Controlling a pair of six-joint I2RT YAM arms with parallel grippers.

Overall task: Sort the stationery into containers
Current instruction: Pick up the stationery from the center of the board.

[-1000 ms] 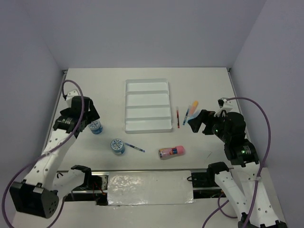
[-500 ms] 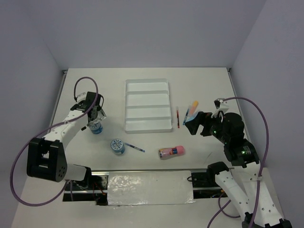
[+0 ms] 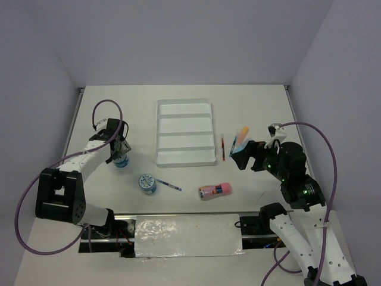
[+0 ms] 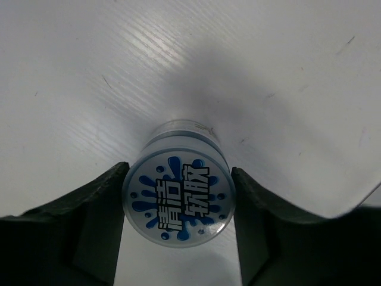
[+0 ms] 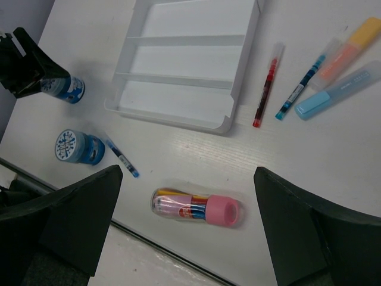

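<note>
White surface point(image 3: 268, 107), pale walls on three sides. My left gripper point(image 3: 118, 150) has come down on the blue tub point(image 4: 178, 199) standing near the left edge. The fingers point(image 4: 101, 220) now press its two sides, pinching it as far as the wrist view shows, though I can't confirm a firm hold. I judge the first pick is nearly made, with the lift still to come.

My right gripper point(image 3: 244, 154) has barely moved. It hangs spread wide near the right edge, holding nothing.

The white tray point(image 3: 184, 102) sits mid-surface with every compartment bare. Its raised left wall is all the tub must clear. Along the near edge lie the second tub point(image 3: 147, 183), a blue pen point(image 3: 169, 185) and the pink-red tube point(image 3: 215, 190). The red pen point(image 3: 222, 147) and orange marker point(image 3: 242, 131) lie right of the tray.
</note>
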